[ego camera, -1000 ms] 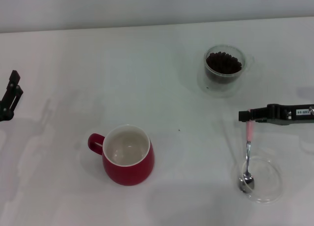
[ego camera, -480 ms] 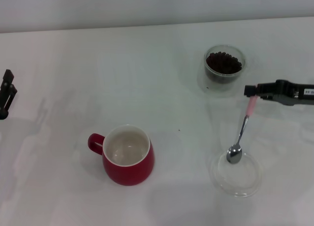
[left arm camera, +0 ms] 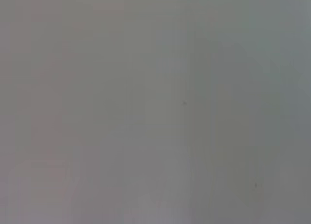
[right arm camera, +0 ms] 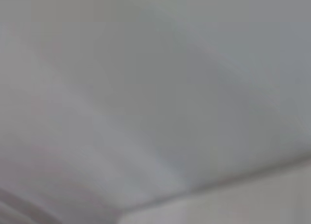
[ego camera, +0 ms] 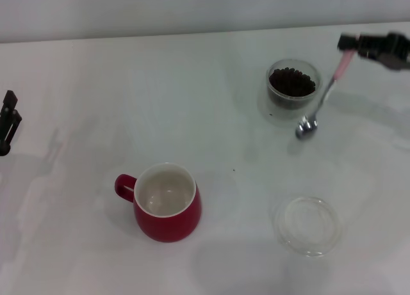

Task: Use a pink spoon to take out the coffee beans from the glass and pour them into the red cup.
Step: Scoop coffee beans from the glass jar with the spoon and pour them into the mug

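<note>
While raised, right end effector (ego camera: pixel 349 44) grips pink spoon (ego camera: pixel 323 95).

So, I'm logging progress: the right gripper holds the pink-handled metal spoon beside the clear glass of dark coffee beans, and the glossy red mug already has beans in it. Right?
Not quite. The head view shows the glossy red mug empty, its white inside bare. The rest holds: the right gripper holds the pink-handled metal spoon beside the clear glass of dark coffee beans.
</note>
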